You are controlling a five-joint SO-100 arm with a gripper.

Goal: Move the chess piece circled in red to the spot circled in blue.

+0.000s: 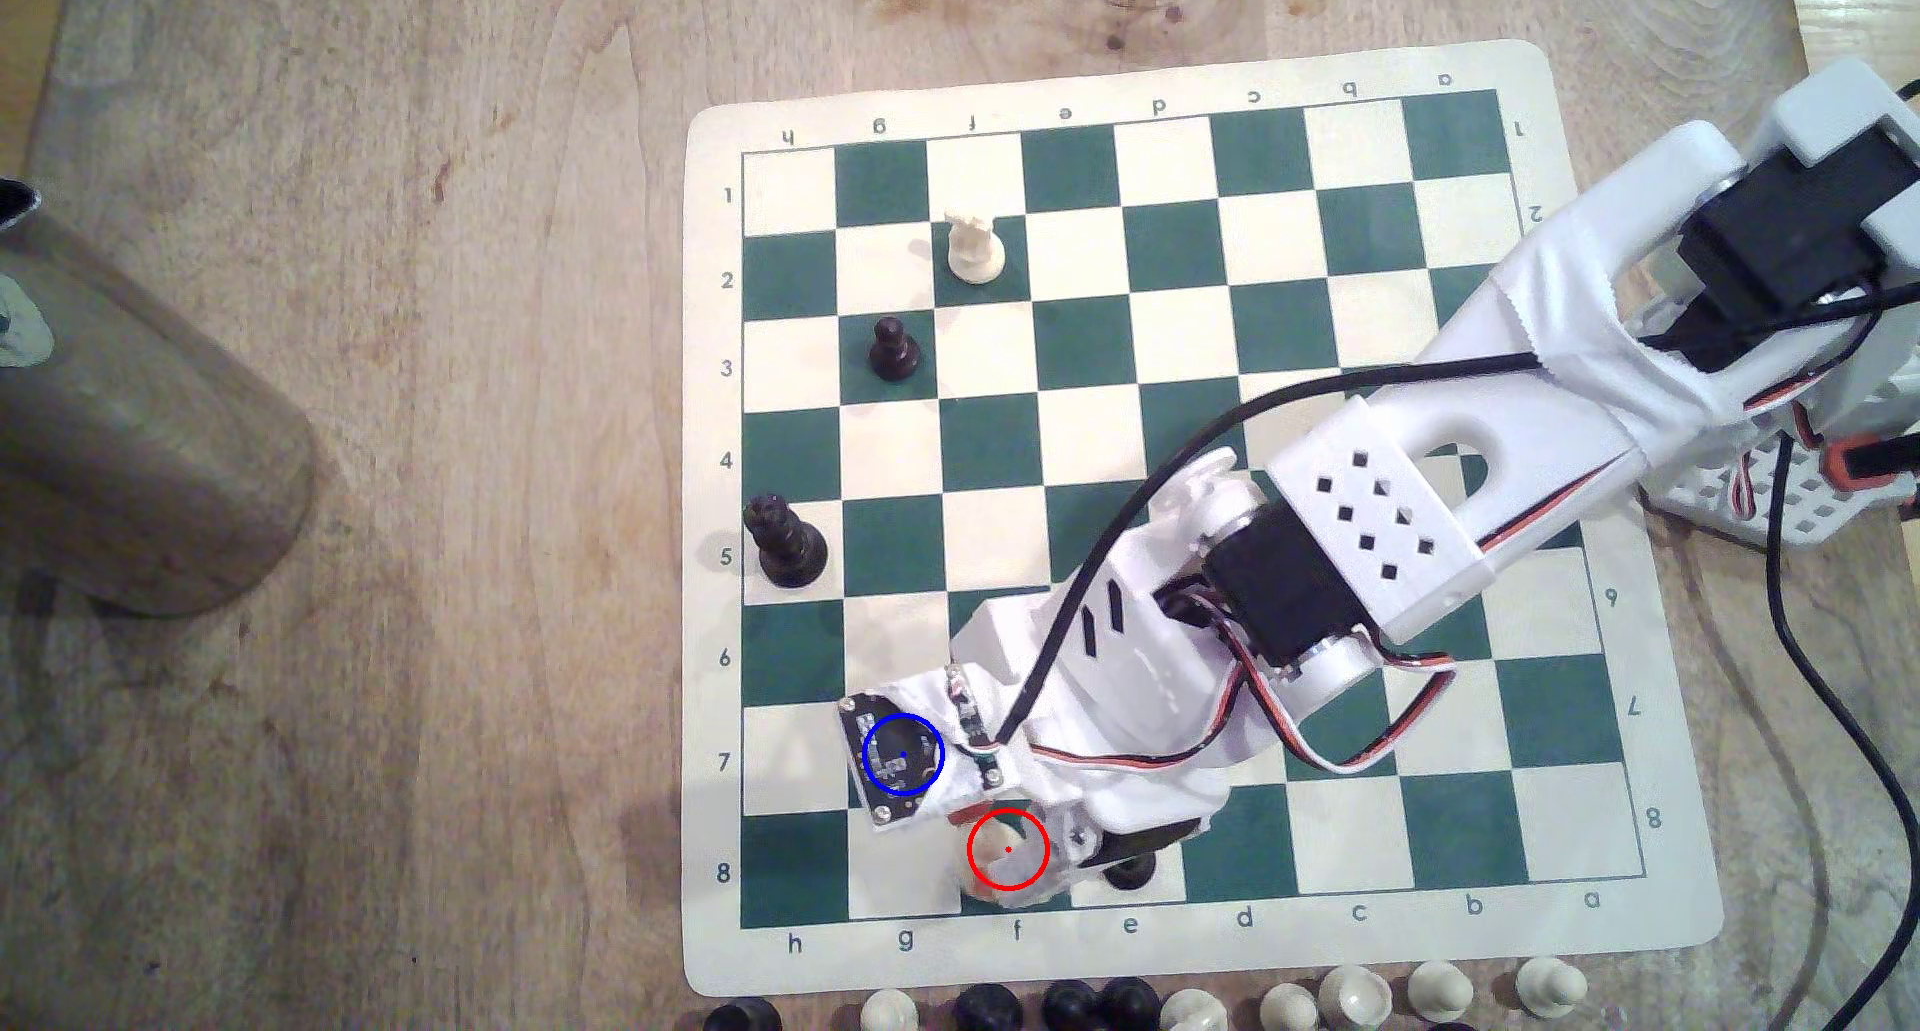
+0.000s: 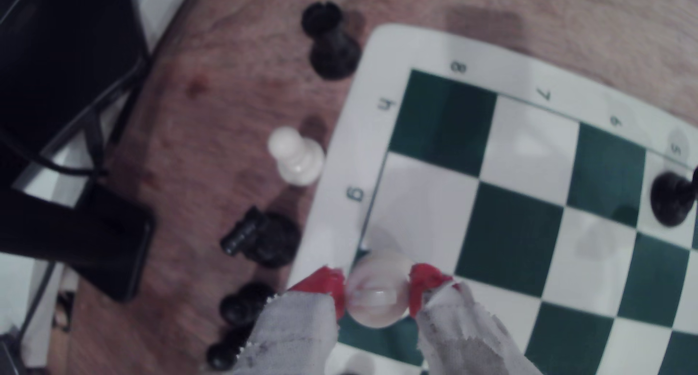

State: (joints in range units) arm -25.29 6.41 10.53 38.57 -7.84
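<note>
Red-tipped fingers [image 2: 328, 284] of the gripper [image 2: 377, 290] stand on both sides of the chess piece [image 2: 377, 295], and in the wrist view each red tip touches the cream-white body, so the jaws are closed around it with only the width of the piece between them. Grey cloth covers the fingers behind the red tips. Whether the piece rests on the board or is a little above it, the pictures do not show.

From the exterior view, the chess piece [image 1: 1006, 852] sits inside the red ring on the dark green square f8, in the row nearest the bottom edge of the chessboard [image 1: 1455, 979]. The gripper [image 1: 1023, 846] hides part of it. The spot [image 1: 902, 753] with the blue ring lies on g7, diagonally next to the red ring, toward the exterior view's left. The wrist camera board of the arm [image 1: 1351, 533] covers this square, so the green surface under the ring cannot be seen.

On the board also stand a white knight [image 1: 975, 247] on f2, a black pawn [image 1: 891, 349] on g3 and a taller black piece [image 1: 784, 541] on h5. Just beside the gripper, on e8, a dark piece [image 1: 1132, 870] is partly hidden. More black and white pieces stand off the board on the wooden table [image 1: 364, 470], along the top and bottom edges of the exterior view. A metal cylinder [image 1: 135, 418] stands well apart, at the exterior view's left.
</note>
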